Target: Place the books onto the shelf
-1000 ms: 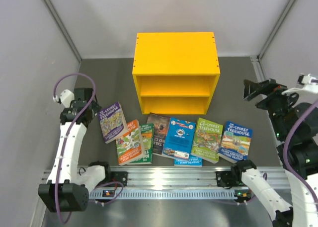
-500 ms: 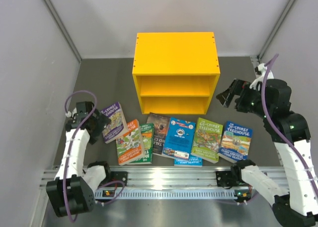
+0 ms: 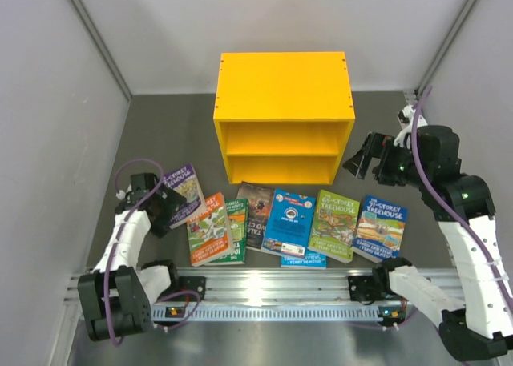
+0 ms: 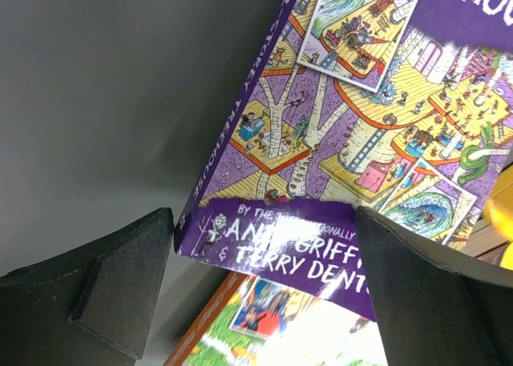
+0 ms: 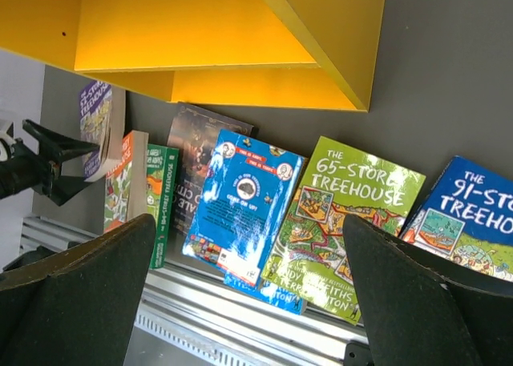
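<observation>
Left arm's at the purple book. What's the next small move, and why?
Probably ease the left gripper forward and close: in its wrist view the open jaws frame the purple book's lower edge, nothing is gripped yet, and the shelf holds no books.

shelf (image 3: 284, 86): yellow, upright, two compartments | books (image 3: 290, 220): flat, row just before it

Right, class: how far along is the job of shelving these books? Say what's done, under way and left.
Done: nothing; both compartments of the yellow shelf are empty. In hand: the open left gripper straddles the purple book at its bottom edge; the right gripper hovers open beside the shelf. Left: all the books lie on the table.
</observation>
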